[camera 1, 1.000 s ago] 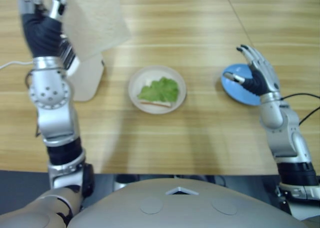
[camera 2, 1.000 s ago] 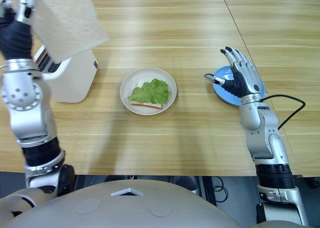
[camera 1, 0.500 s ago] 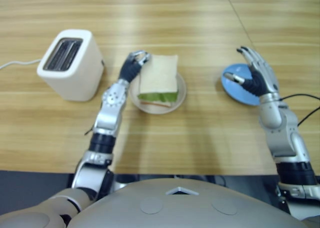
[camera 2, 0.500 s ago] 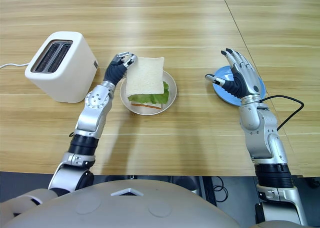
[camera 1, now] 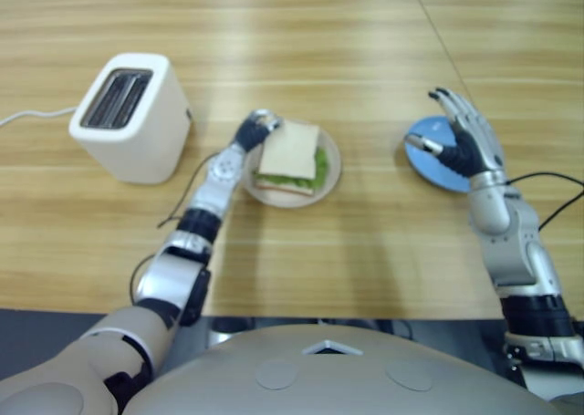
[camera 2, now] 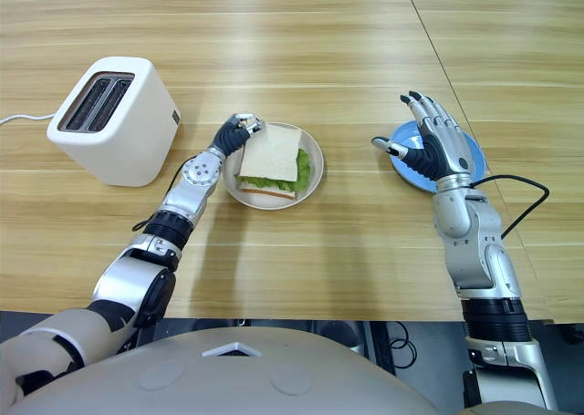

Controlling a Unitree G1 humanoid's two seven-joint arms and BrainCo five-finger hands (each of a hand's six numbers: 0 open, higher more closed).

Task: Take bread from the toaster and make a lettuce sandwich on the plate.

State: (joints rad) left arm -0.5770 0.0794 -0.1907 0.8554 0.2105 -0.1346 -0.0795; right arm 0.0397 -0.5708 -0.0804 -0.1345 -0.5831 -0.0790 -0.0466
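Bread sits where the task wants it. A white slice (camera 2: 272, 152) lies on lettuce (camera 2: 305, 167), and the crust of a lower slice (camera 2: 274, 193) shows beneath. The whole stack is on the pale plate (camera 2: 285, 204) at the middle of the table (camera 2: 301, 41). Green leaf pokes out past the slice on the right and along the near side.

The left hand (camera 2: 235, 134) is at the slice's far-left corner with its fingers curled shut on that corner, and its arm is stretched low over the wood. Gripping by the corner looks deliberate: it keeps the hand off the lettuce and lets the slice go down flat. By the look of it the sandwich is built and only the release is left. That calls for opening the fingers and drawing away without dragging the slice, which could slide on the slick leaf.

The right hand (camera 2: 433, 146) is raised over the near-left part of a blue dish (camera 2: 472, 152), fingers spread, thumb out, holding nothing. It seems parked there to stay out of the way.

The toaster (camera 2: 114, 119) stands left of the plate with its slots facing up, apart from the left arm. A white cord (camera 2: 18, 120) runs from it off the left edge.

The table is light wood with a long straight grain. A seam (camera 2: 424, 46) runs away on the right where a second top butts against it. Dark floor (camera 2: 274, 328) shows past the near edge.
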